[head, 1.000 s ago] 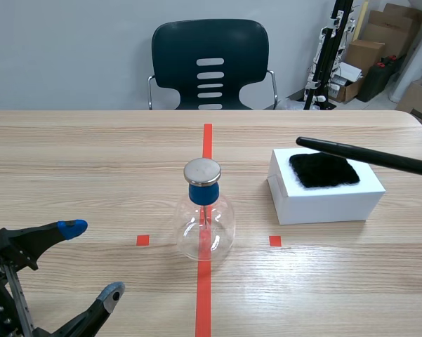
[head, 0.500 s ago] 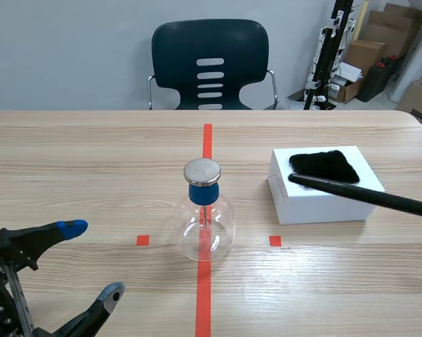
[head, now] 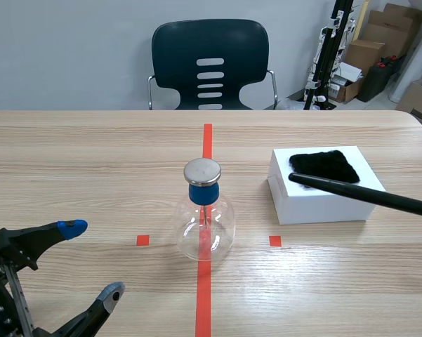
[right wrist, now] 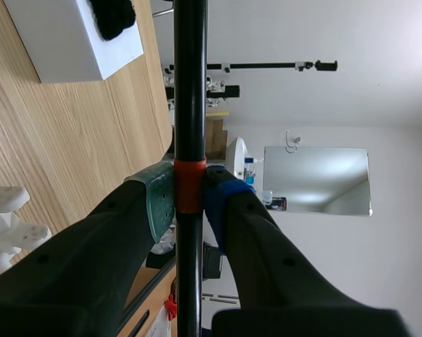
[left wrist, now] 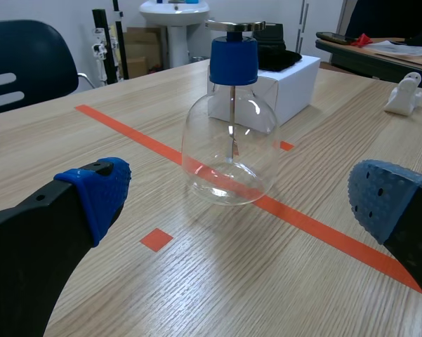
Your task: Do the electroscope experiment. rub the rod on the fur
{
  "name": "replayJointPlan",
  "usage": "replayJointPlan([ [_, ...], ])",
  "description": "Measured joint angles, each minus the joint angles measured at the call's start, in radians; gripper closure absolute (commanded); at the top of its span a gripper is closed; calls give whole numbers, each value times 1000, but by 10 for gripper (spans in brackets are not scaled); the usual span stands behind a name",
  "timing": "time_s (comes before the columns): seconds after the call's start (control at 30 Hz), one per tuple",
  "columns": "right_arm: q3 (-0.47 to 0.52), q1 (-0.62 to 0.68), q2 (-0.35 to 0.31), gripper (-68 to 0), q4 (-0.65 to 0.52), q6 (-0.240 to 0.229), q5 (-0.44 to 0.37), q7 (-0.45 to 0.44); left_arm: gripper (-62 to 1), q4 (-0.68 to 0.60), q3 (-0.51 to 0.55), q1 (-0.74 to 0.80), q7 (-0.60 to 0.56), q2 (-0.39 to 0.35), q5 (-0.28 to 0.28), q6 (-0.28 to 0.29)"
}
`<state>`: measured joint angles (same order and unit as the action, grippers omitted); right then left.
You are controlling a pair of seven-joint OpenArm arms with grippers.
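1. Where the bench [head: 91, 161] nears its right edge, a white box [head: 316, 207] stands, well apart from the glass electroscope flask [head: 205, 225] on the centre tape line.
2. Black fur [head: 324, 166] lies on the box top.
3. The right end effector [right wrist: 189, 196] pinches the black rod [head: 358, 191] at its orange band, rod tip at the fur's near edge.
4. The left end effector [head: 93, 260] is spread wide, short of the flask.

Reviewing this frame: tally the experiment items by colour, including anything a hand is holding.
Black: 2, the rod and the fur
White: 1, the box
Clear glass: 1, the flask with its blue stopper
Total: 4
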<state>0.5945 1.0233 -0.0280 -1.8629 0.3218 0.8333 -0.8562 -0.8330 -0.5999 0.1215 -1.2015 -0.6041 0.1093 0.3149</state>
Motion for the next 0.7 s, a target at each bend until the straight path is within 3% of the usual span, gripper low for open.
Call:
replayJointPlan([
  [0.7,0,-11,0,-2,0,0,0,-7,-623,0,0,0,0,0,0,0],
])
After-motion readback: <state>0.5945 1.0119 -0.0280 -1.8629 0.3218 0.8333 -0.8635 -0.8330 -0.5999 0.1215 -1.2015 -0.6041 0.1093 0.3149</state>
